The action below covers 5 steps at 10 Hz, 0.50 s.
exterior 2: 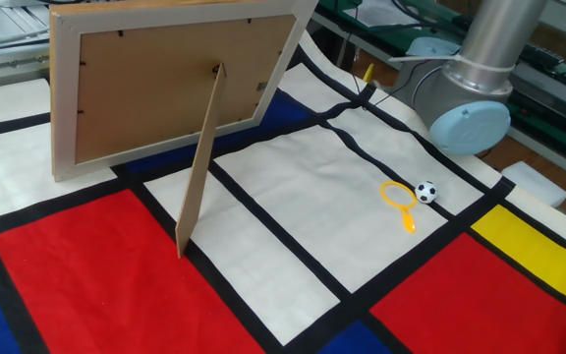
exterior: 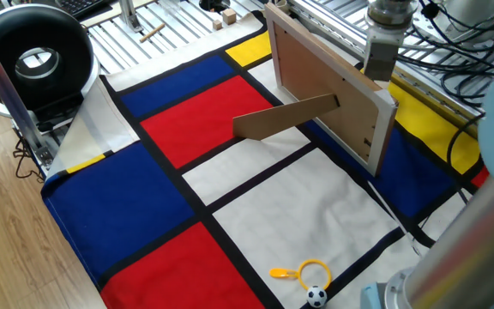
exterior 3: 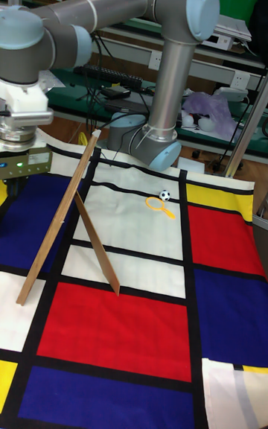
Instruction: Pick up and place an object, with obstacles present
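With the gripper [exterior: 378,70] lowered behind the standing picture frame [exterior: 326,86], its fingers hidden and the wooden cube not to be made out, the frame could be toppled if clipped by the wrist.

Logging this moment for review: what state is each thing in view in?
Picture frame: upright, leaning back on its prop leg.
Hand: down behind the frame, fingers hidden; open or shut cannot be told.
Toy football: resting on white cloth, beside the ring.
Yellow ring: lying flat.
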Available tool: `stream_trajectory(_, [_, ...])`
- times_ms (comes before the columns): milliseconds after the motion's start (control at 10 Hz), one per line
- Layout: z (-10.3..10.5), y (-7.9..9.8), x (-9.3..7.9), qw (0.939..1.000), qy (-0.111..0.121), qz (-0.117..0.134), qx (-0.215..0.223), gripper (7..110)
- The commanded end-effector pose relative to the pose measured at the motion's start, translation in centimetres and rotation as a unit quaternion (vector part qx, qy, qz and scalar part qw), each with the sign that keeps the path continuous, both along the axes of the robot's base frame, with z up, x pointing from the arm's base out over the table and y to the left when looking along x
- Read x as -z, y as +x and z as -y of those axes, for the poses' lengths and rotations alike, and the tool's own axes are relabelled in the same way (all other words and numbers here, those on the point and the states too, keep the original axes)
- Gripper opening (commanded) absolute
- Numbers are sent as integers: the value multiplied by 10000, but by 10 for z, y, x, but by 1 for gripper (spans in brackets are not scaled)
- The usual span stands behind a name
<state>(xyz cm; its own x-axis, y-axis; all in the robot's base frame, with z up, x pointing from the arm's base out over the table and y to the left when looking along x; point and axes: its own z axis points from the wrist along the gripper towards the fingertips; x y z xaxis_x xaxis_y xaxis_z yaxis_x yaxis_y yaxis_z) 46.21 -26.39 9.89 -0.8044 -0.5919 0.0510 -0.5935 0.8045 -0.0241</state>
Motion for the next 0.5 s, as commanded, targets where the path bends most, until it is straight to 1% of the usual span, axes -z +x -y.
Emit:
stream_trajectory(0, [10,15,22,9992,324,28,222,7])
stream_trajectory(200, [8,17,23,9972,329,29,666,7])
stream_trajectory(300, [22,15,24,9954,88,74,955,7])
stream_trajectory(400, [42,17,29,9943,-162,211,1029,7])
